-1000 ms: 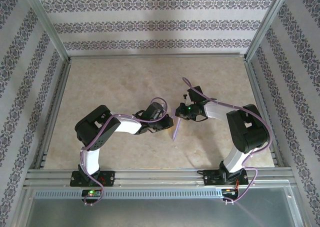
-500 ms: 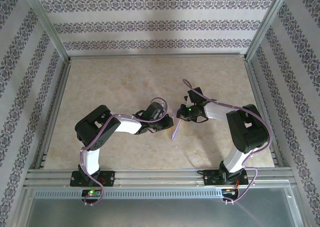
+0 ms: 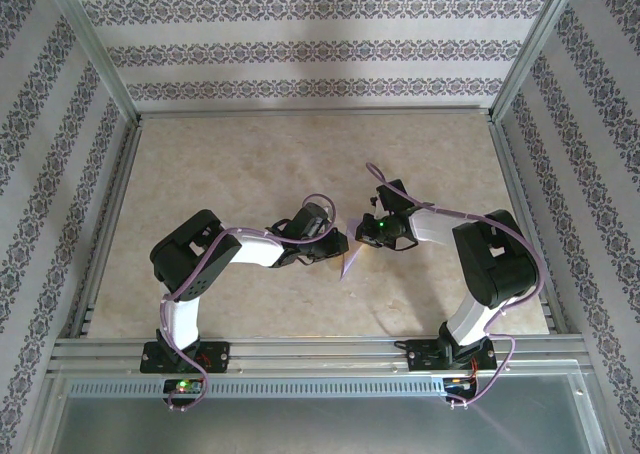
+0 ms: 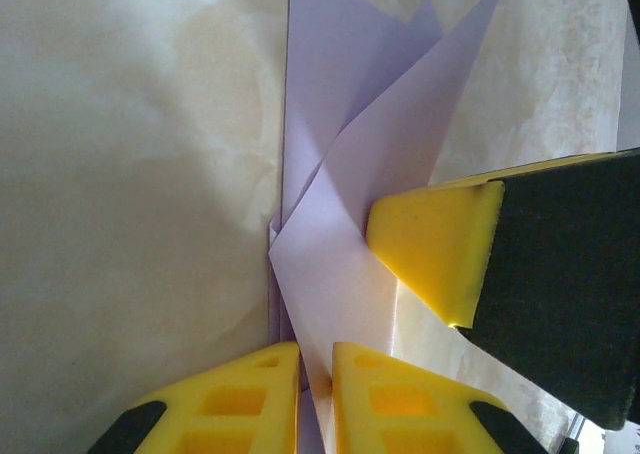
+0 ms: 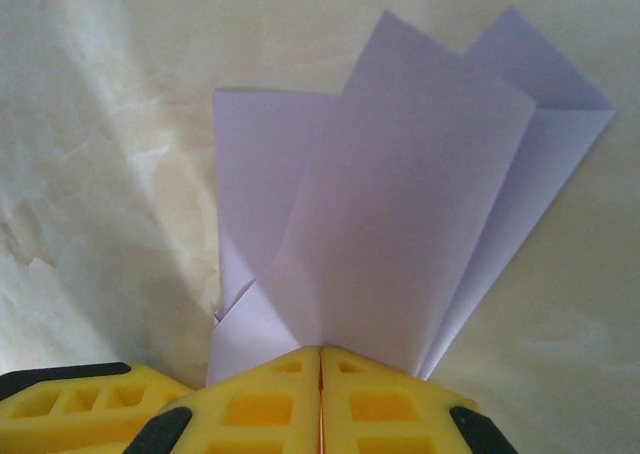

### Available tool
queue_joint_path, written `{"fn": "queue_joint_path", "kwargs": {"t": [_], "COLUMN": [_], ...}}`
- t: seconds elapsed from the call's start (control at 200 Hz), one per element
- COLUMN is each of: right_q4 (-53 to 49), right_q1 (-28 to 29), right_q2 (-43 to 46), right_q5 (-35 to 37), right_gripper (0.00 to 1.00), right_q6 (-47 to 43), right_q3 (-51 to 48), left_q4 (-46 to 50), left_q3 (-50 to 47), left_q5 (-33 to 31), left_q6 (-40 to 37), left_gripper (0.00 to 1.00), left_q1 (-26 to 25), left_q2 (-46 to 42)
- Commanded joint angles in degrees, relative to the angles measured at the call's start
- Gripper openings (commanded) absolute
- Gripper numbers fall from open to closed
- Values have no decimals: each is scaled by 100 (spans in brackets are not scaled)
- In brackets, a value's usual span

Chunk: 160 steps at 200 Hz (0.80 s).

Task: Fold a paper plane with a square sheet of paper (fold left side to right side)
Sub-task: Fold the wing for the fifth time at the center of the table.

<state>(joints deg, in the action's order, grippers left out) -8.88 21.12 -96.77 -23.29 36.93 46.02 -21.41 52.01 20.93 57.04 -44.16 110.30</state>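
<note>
left gripper (image 4: 316,399): fingers nearly together, pinching paper plane (image 4: 345,174) | paper plane: mid-table (image 3: 250,154), between both grippers, near end showing below the fingers | right gripper (image 5: 321,399): clenched tight on its folded layers

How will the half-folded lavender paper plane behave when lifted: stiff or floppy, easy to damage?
Probably very light and floppy: the paper plane is a thin sheet whose layers fan apart loosely. The creases meeting near the right gripper may stiffen it lengthwise a little. A push would likely slide or crumple it rather than tip it.
</note>
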Motion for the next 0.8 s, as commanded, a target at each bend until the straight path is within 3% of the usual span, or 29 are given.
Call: {"fn": "queue_joint_path", "kwargs": {"t": [0.0, 0.2, 0.475, 0.605, 0.795], "right_q4": [41, 99, 124, 176, 168], "right_q1": [-54, -117, -138, -138, -121], "right_q2": [33, -18, 36, 36, 53], "right_q5": [144, 96, 114, 83, 83], "right_gripper": [9, 4, 0, 0, 0], "right_q6": [-28, -52, -55, -45, -45], "right_q3": [-204, -360, -533, -526, -530], "left_q4": [320, 549, 1151, 1524, 1569], "left_q3": [-15, -65, -260, -39, 353], "left_q5": [-51, -195, -341, 167, 931], "left_q6": [-81, -265, -582, -676, -418], "left_gripper": [17, 17, 23, 22, 18], "left_q1": [-119, -54, 145, 124, -104], "left_q2": [249, -168, -1458, -1663, -1298]}}
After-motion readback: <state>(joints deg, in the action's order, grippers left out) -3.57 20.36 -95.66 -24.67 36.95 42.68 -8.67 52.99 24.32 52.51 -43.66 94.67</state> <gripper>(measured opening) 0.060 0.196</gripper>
